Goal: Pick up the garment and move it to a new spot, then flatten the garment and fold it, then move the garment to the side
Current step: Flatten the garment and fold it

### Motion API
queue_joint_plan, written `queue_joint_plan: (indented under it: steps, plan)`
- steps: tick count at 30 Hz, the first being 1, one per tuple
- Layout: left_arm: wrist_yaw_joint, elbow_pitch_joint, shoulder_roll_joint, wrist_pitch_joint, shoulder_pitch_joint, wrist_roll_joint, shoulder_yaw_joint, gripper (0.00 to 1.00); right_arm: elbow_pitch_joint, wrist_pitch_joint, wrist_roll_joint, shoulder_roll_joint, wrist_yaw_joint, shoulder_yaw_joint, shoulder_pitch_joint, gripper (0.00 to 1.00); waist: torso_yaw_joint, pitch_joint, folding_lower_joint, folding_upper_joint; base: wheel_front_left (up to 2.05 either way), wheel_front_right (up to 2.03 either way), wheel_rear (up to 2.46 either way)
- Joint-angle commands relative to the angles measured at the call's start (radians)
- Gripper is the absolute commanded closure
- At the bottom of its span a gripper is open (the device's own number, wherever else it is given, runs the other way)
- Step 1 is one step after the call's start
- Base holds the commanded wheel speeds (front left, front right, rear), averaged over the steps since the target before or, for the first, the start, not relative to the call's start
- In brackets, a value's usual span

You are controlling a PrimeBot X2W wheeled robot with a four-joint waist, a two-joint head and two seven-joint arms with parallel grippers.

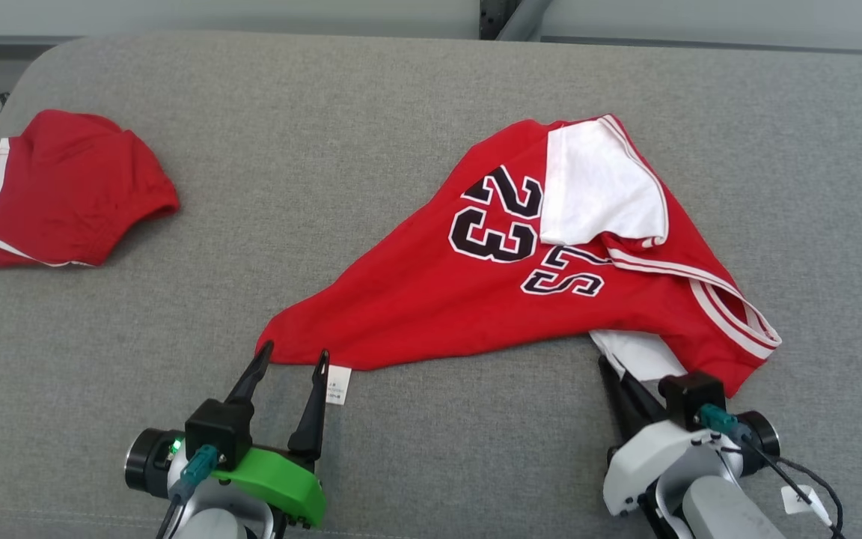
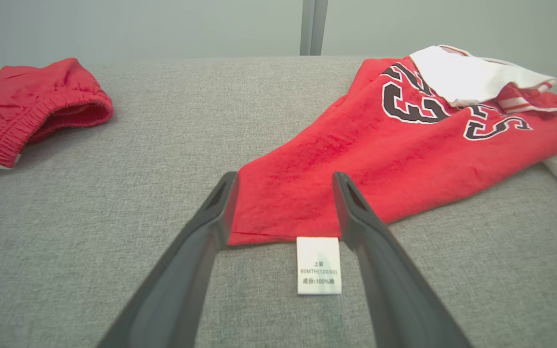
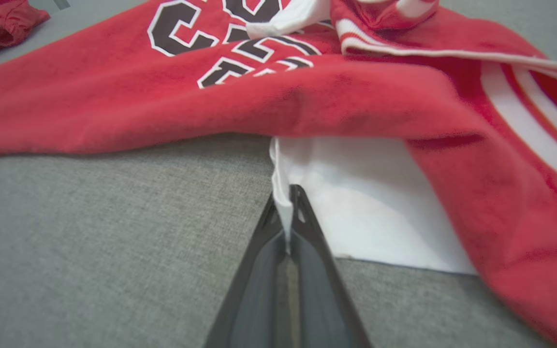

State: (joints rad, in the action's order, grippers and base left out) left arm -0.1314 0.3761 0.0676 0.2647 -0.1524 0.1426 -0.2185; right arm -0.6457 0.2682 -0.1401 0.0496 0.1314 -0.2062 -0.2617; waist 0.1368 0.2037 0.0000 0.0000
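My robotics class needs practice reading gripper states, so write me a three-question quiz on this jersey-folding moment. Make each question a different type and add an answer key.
1. True or false: the left gripper is shut on the jersey.
2. The right gripper is: A wide open; B shut on white fabric of the jersey; C shut on nothing.
3. Fill in: the number printed on the jersey is ___.
Key: 1 false, it stands open astride the hem corner; 2 B; 3 23.
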Motion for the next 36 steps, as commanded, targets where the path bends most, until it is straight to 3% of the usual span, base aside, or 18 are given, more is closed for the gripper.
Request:
queue_joint_plan:
  steps: [1, 8, 14, 18, 20, 28, 36]
  plan:
    - [0.002, 0.004, 0.008, -0.001, 0.021, 0.01, 0.005, 0.0, 0.018, -0.005, -0.013, 0.009, -0.001, -0.01, 0.042, 1.0, -0.027, -0.043, 0.0, 0.0, 0.0, 0.0, 0.0]
    - [0.002, 0.008, 0.013, -0.001, 0.068, 0.015, 0.008, 0.0, 0.156, -0.004, -0.058, 0.097, -0.002, -0.015, 0.149, 1.0, -0.096, -0.12, 0.0, 0.0, 0.0, 0.0, 0.0]
    - [0.002, 0.01, 0.003, -0.001, 0.08, 0.015, -0.016, 0.0, 0.237, -0.004, -0.112, 0.242, -0.002, 0.034, 0.259, 1.0, -0.155, -0.138, 0.0, 0.0, 0.0, 0.0, 0.0]
    - [0.002, 0.011, -0.004, -0.001, 0.06, 0.018, -0.023, 0.0, 0.252, -0.004, -0.156, 0.302, -0.002, 0.05, 0.316, 1.0, -0.167, -0.127, 0.0, 0.0, 0.0, 0.0, 0.0]
    - [0.002, 0.008, -0.005, -0.001, 0.05, 0.018, -0.024, 0.0, 0.284, -0.004, -0.203, 0.302, -0.001, 0.067, 0.33, 0.0, -0.167, -0.115, 0.0, 0.0, 0.0, 0.0, 0.0]
    - [0.002, 0.017, -0.007, -0.001, 0.029, 0.016, -0.022, 0.0, 0.467, -0.004, -0.261, 0.278, -0.001, 0.088, 0.269, 0.0, -0.142, -0.073, 0.0, 0.0, 0.0, 0.0, 0.0]
    - [0.002, 0.004, -0.01, -0.001, -0.018, 0.012, -0.028, 0.0, 0.362, -0.004, -0.18, 0.234, -0.001, 0.065, 0.043, 0.0, -0.059, -0.015, 0.0, 0.0, 0.0, 0.0, 0.0]
